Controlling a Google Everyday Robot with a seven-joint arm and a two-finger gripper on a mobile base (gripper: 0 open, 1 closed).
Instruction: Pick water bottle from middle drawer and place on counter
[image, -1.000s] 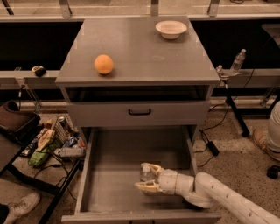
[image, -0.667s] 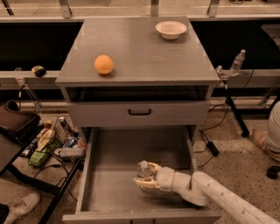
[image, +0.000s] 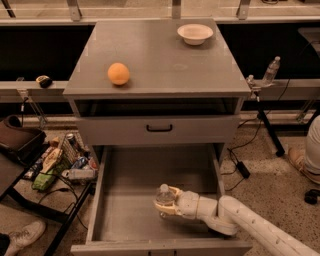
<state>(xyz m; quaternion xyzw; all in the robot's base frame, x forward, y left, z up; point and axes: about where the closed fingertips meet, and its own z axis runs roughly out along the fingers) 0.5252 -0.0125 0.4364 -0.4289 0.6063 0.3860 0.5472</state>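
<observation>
Clear water bottle (image: 162, 193) gripped by pincer (image: 165, 201) (inside middle drawer (image: 127, 212)).

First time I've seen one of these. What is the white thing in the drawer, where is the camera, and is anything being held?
The white thing is a robot's single arm, reaching in from the lower right. It ends in a two-finger gripper, low inside the open middle drawer. There is only one camera, looking down on the cabinet from its front. The gripper is closed on a small clear water bottle, the only thing in that drawer. The drawer front above it is shut. On the grey counter lie an orange ball and a white bowl.
</observation>
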